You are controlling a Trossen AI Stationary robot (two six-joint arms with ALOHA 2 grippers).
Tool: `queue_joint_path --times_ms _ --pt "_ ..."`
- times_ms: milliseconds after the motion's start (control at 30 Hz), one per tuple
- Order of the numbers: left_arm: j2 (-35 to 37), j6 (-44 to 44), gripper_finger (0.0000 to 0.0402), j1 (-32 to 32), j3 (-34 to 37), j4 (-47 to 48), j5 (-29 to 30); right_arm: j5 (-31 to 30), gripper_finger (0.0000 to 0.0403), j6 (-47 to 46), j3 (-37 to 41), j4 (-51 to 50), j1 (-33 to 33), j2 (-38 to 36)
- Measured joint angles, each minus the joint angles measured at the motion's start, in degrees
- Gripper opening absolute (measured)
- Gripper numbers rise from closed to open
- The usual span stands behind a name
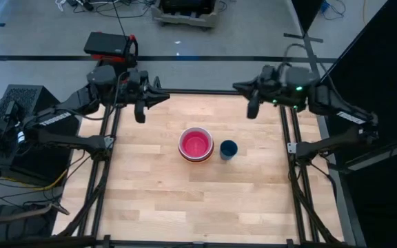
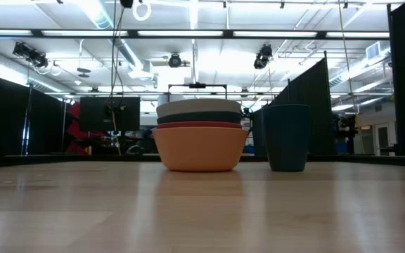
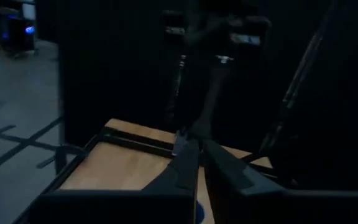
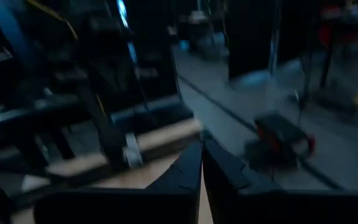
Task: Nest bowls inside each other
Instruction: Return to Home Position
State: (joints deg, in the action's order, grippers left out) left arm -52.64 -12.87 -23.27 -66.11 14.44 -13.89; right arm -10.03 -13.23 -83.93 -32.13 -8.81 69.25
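Bowl stack point(image 1: 196, 145) lies 5 o'clock from closed left gripper point(image 1: 163, 97), 7 o'clock from closed right gripper point(image 1: 238, 87); left slightly nearer.

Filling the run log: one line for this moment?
bowls nested, centre | blue cup beside, right | left claw shut, far left corner | right claw shut, far right corner

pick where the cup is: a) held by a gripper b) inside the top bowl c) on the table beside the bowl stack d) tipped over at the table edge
c: the cup stands upright on the table just right of the bowl stack, a small gap between them.
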Motion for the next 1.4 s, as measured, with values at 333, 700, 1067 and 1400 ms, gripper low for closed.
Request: queue_joint_path --times_ms 333,700,1067,1400 --pt "2.90 2.31 0.0001 0.00 0.00 -3.69 -3.89 4.60 0.0000 2.31 2.51 12.45 -2.02 -6.49" --pt "16.61 -4.22 0.0000 0.06 7.73 -4.01 4.22 6.13 0.0000 -8.29 26.37 39.17 -1.79 -18.11" --pt "21.66 -9.10 0.0000 1.24 24.46 -14.27 6.33 4.71 0.0000 -13.18 41.12 46.17 -1.24 -27.60" --pt "24.31 -11.34 0.0000 2.88 38.90 -24.09 8.02 3.69 0.0000 -16.62 53.79 52.51 -0.84 -34.57"
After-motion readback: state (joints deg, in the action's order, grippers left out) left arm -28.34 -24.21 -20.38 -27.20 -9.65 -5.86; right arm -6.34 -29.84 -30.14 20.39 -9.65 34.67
